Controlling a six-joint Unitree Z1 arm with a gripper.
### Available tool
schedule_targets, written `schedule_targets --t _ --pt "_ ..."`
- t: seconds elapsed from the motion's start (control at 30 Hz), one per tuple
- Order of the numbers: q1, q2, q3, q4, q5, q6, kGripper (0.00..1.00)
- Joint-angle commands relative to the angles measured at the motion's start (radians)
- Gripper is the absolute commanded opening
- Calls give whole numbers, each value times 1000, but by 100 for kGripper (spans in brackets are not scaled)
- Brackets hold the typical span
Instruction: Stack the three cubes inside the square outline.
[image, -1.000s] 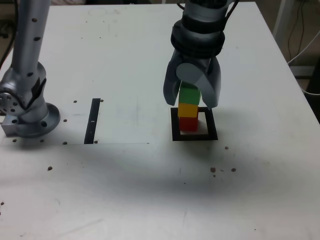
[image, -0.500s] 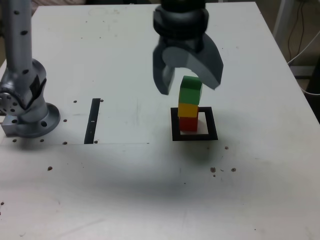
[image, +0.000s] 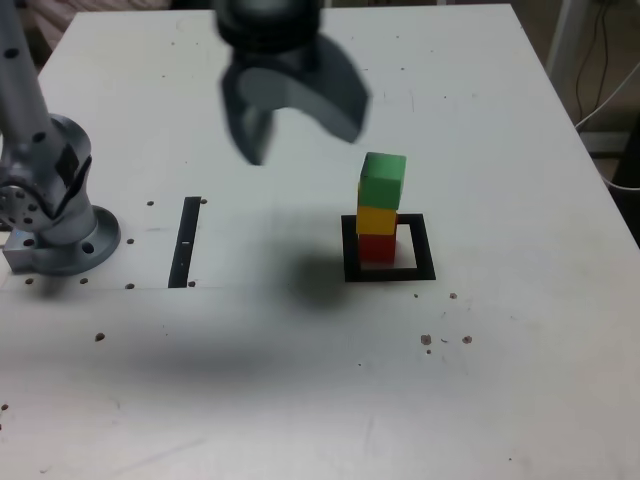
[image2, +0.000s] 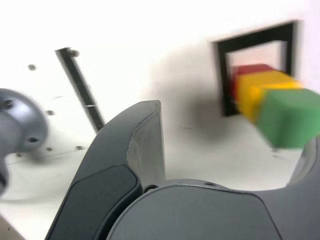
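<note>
Blurring gripper (image: 293, 125) with fingers spread, empty, upper part cropped, 3 cubes (image: 379, 211) hiding square outline (image: 389, 271) centre.

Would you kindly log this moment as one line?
stack: green cube on yellow cube on red cube | place: square outline | gripper: open, empty

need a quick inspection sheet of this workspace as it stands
surface: white table, dark specks on it
job's things: red cube, yellow cube and green cube stacked inside the square outline; green sits slightly askew
clutter: black strip
grippers: claw open, empty, raised clear of the stack, toward the exterior view's left
cables: white cable off the table at the exterior view's right edge
surroundings: arm base bolted on the table
</note>
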Motion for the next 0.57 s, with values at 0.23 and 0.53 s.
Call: schedule_targets --t 0.23,0.53 --pt "-6 -81 353 -99 -54 -78 99" --pt "-30 -39 489 -197 18 -102 99"
